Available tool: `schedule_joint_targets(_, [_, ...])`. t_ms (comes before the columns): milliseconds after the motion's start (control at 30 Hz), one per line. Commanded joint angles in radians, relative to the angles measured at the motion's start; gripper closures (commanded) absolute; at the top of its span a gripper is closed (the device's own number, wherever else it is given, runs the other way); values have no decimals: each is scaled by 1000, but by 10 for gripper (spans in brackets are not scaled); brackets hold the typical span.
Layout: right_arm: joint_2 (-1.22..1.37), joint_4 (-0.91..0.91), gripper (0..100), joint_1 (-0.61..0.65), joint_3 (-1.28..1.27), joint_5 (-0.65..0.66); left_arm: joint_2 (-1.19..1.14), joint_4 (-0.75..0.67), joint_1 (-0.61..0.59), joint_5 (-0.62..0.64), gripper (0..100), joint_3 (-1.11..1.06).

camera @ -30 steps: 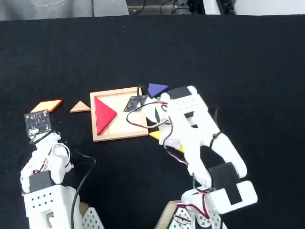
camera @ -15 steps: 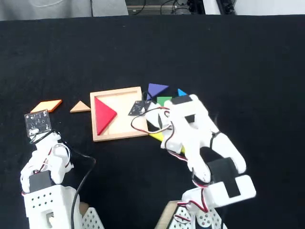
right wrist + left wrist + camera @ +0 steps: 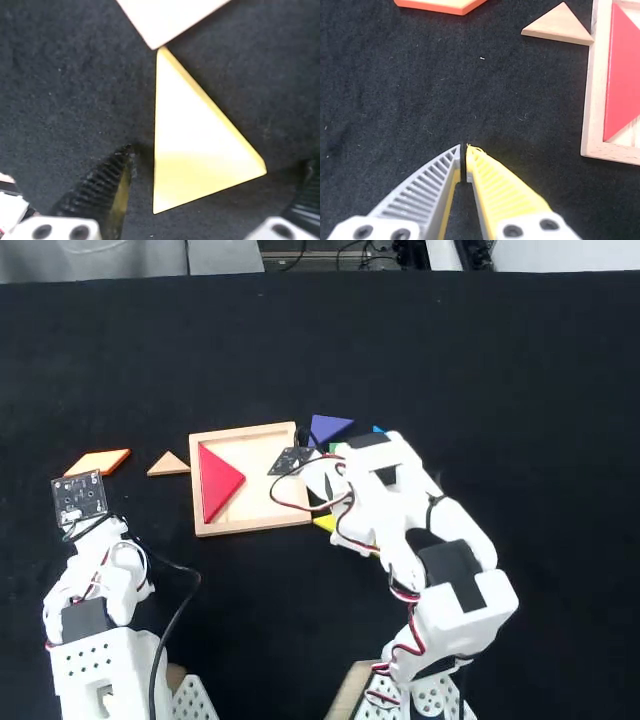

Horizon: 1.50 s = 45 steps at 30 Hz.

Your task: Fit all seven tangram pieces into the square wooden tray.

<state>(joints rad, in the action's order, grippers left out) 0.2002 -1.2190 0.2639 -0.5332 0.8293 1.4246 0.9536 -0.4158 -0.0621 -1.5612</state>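
The square wooden tray (image 3: 245,480) holds a large red triangle (image 3: 218,478) on its left side. My right arm (image 3: 385,500) hangs over the tray's right front corner, covering most of a yellow triangle (image 3: 326,523). In the right wrist view my right gripper (image 3: 220,157) is open, one finger on each side of the yellow triangle (image 3: 192,145), which lies flat on the cloth next to the tray corner (image 3: 165,17). My left gripper (image 3: 465,147) is shut and empty above bare cloth, short of a tan triangle (image 3: 559,27) and an orange parallelogram (image 3: 440,4).
A purple triangle (image 3: 328,427), a green piece (image 3: 338,448) and a blue piece (image 3: 378,430) lie right of the tray, partly under the right arm. The orange parallelogram (image 3: 97,461) and tan triangle (image 3: 169,464) lie left of it. Black cloth covers the table.
My right gripper has come down almost straight around the yellow triangle. The left arm and the pieces have not moved.
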Motion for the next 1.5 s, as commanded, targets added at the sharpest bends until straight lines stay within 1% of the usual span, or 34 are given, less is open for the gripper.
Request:
schedule_joint_targets(0, [2, -2, 528, 3, 51, -11, 8, -20, -1, 3, 967, 5])
schedule_joint_targets(333, [2, -2, 531, 3, 50, -11, 8, -20, -1, 2, 967, 5])
schedule_joint_targets(500, [2, -2, 589, 3, 50, -11, 8, -20, -1, 2, 967, 5])
schedule_joint_targets(733, [2, -2, 597, 3, 48, -23, 8, -20, -1, 2, 967, 5])
schedule_joint_targets(800, [2, -2, 644, 3, 48, -57, 8, -20, -1, 2, 967, 5])
schedule_joint_targets(900, [2, -2, 750, 3, 48, -74, 8, -20, 1, 2, 967, 5])
schedule_joint_targets(967, [2, -2, 783, 3, 48, -72, 8, -20, 1, 2, 967, 5])
schedule_joint_targets(1300, [2, -2, 779, 3, 48, -74, 8, -20, 1, 2, 967, 5])
schedule_joint_targets(1400, [-2, -3, 779, 3, 58, -104, 8, -20, 1, 2, 967, 5])
schedule_joint_targets(1467, [-44, -44, 779, 3, 77, -107, 8, -20, 1, 2, 967, 5])
